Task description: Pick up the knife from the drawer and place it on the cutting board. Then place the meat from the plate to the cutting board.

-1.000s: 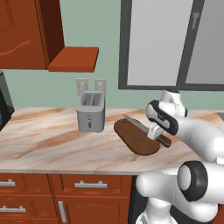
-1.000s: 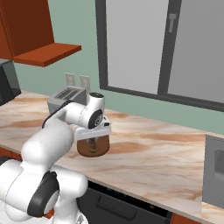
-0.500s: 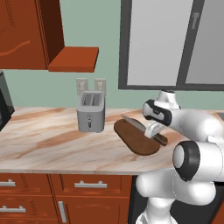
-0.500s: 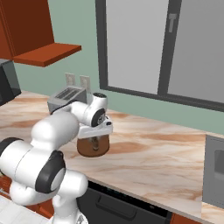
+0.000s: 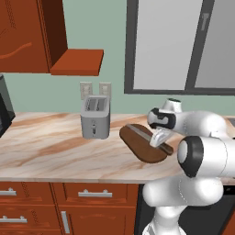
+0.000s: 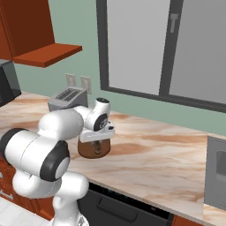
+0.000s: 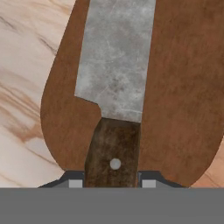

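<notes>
The toaster (image 5: 95,118) stands on the counter (image 5: 50,147) left of the board (image 5: 141,143), clear of it. The knife (image 7: 114,83) lies lengthwise over the board, its handle clamped in the gripper (image 7: 112,183). No legible writing.

Flat, even rendered light, soft faint shadows, no glare, sharp focus throughout

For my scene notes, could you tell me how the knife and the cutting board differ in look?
The knife is slim and straight; the cutting board is a broad oval. The knife has a mottled silver-grey blade on a dark handle; the cutting board is plain brown wood. The knife's handle sits between the jaws; the cutting board lies flat beneath it.
</notes>
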You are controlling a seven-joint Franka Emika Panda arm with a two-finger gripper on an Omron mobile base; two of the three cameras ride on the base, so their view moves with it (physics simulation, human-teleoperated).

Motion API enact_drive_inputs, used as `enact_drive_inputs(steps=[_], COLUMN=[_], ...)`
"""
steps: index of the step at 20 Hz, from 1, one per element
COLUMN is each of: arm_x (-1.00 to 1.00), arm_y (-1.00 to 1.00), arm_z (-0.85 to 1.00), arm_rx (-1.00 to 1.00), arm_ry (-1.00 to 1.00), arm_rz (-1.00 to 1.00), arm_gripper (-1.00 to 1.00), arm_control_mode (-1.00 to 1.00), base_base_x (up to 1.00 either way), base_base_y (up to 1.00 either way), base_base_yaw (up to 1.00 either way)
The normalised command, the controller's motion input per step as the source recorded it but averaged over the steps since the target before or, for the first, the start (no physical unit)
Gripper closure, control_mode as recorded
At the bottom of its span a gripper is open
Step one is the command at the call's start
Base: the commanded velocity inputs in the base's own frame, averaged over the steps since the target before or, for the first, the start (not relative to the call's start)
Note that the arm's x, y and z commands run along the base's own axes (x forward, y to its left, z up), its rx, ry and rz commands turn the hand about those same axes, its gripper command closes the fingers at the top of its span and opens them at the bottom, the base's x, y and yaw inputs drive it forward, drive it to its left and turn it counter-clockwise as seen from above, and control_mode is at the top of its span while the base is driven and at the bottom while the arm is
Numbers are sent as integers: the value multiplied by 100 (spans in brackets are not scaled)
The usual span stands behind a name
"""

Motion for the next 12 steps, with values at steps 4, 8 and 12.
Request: enact_drive_inputs(steps=[4,8,12], arm_x=[1,3,4], arm_y=[-1,0,0], arm_z=[-25,-25,-24], arm_rx=[3,1,0], arm_ry=[0,0,0], arm_rz=[0,0,0], arm_gripper=[100,100,100], arm_control_mode=[-100,-100,-100], base_base_x=[0,0,0], base_base_y=[0,0,0], base_base_yaw=[0,0,0])
